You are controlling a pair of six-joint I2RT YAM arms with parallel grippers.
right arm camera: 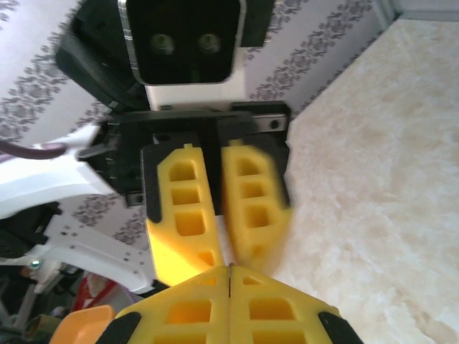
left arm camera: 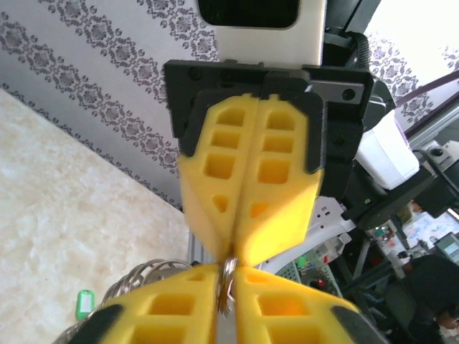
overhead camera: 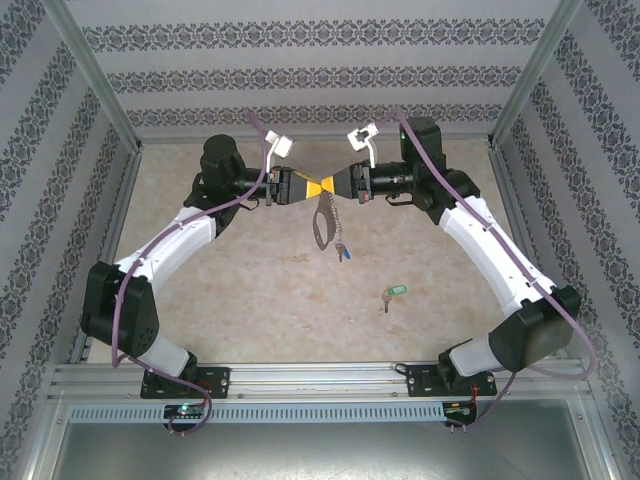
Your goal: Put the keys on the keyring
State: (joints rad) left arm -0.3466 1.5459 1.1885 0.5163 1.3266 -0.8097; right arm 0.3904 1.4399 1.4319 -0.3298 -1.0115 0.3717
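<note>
The keyring (overhead camera: 324,226), a long grey loop with a small blue tag (overhead camera: 345,254), hangs in mid-air below the two grippers, which meet tip to tip. My right gripper (overhead camera: 333,187) (right arm camera: 229,271) is shut, pinching the loop's top edge at its tips. My left gripper (overhead camera: 311,188) (left arm camera: 228,274) faces it with its jaws slightly parted, and the metal ring (left arm camera: 229,271) stands in the gap. Small silver rings (left arm camera: 136,278) dangle beside the left fingers. The keys (overhead camera: 391,294) (left arm camera: 84,304), one silver key with a light green tag, lie on the table right of centre.
A beige marble-look tabletop (overhead camera: 250,290) is walled by patterned panels with aluminium posts (overhead camera: 95,80). Both arm bases are bolted to the metal rail (overhead camera: 320,380) at the near edge.
</note>
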